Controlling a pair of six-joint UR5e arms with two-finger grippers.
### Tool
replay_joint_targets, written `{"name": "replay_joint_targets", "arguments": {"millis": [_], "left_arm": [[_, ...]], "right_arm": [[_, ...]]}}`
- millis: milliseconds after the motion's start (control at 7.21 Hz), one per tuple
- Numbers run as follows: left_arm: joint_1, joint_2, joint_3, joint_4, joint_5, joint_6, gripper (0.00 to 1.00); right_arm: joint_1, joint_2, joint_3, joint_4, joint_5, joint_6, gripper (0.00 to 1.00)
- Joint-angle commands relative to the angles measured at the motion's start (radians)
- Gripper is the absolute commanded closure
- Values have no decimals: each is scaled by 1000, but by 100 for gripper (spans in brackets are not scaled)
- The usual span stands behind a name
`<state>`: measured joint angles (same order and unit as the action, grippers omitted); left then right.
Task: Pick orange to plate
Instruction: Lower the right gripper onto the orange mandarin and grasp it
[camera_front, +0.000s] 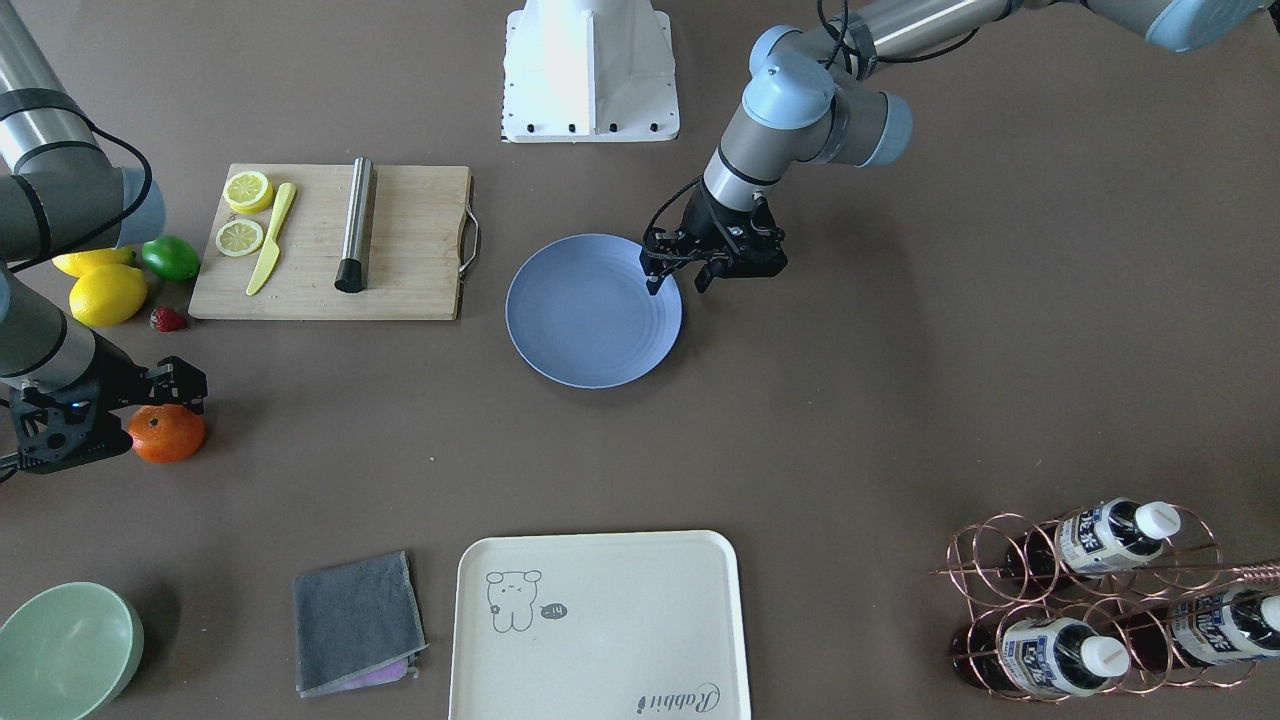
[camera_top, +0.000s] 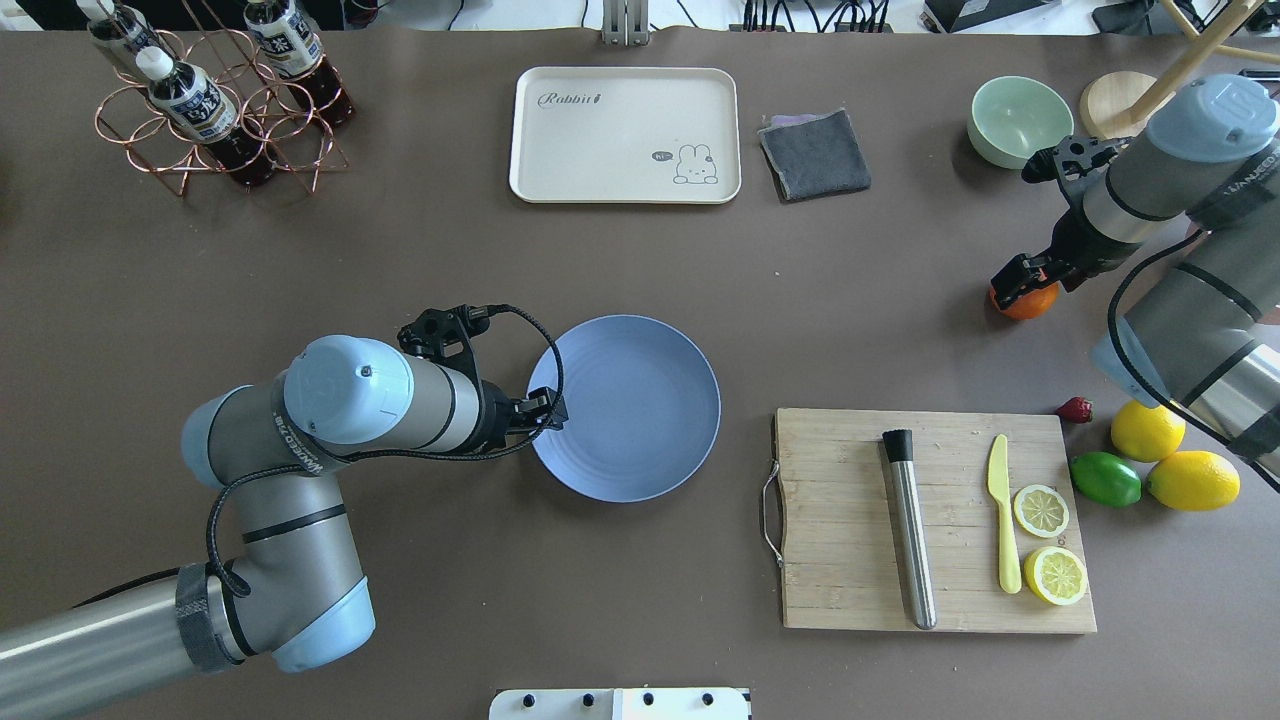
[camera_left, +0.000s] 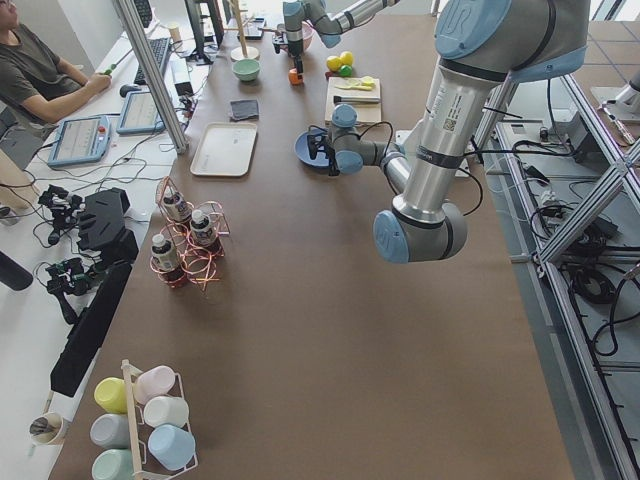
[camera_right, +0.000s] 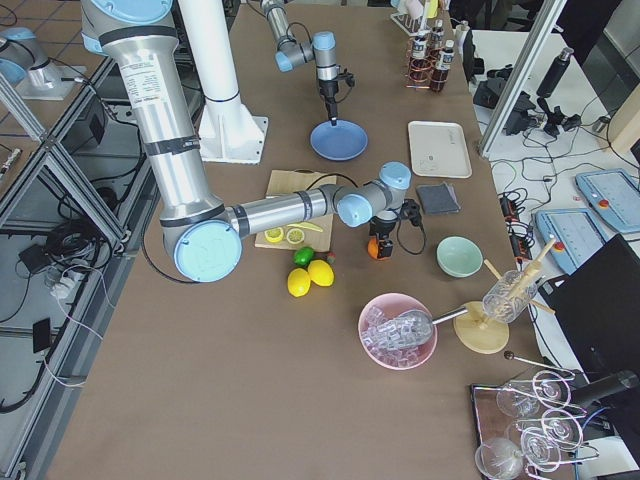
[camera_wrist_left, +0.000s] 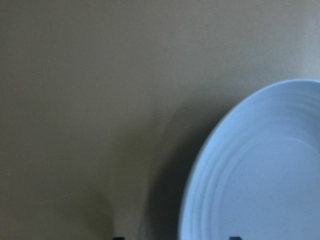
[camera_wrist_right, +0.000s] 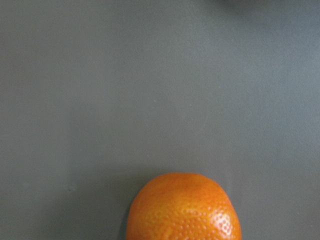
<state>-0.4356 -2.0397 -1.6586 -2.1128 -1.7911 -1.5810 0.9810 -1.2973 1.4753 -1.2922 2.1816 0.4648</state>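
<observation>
The orange (camera_front: 170, 438) rests on the brown table near my right arm, and it fills the bottom middle of the right wrist view as orange (camera_wrist_right: 183, 210). My right gripper (camera_front: 176, 396) hangs just over it and looks open; its tips are outside the wrist view. From overhead the orange (camera_top: 1028, 302) peeks out under the right gripper (camera_top: 1016, 278). The periwinkle plate (camera_front: 590, 325) lies bare at the table's middle. My left gripper (camera_front: 679, 285) stands open above the plate's rim, holding nothing, with the plate (camera_wrist_left: 265, 180) at the lower right of its wrist view.
A wooden board (camera_top: 850, 560) carries a steel rod, a yellow knife and lemon halves. Two lemons (camera_top: 1192, 480), a lime (camera_top: 1105, 478) and a strawberry lie beside it. A green bowl (camera_top: 1018, 120), a grey cloth (camera_top: 815, 155), a cream tray (camera_top: 625, 135) and a bottle rack (camera_top: 215, 110) line the far side.
</observation>
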Motion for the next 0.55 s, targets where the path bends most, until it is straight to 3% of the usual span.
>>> {"name": "replay_joint_targets", "arguments": {"millis": [0,139,277,416], "left_arm": [[1,1,2,4,4,-1,23],[1,1,0,4,4,-1,23],[-8,1,-4,4,4,1,23],[-29,1,-15,5,4,6,23]], "right_arm": [[-5,30,-47,40,-5,6,19],[-5,32,-47,47,-5,20,43],[-2,38,-26,48,-2,26,86],[-2,44,58,42,3,114,100]]}}
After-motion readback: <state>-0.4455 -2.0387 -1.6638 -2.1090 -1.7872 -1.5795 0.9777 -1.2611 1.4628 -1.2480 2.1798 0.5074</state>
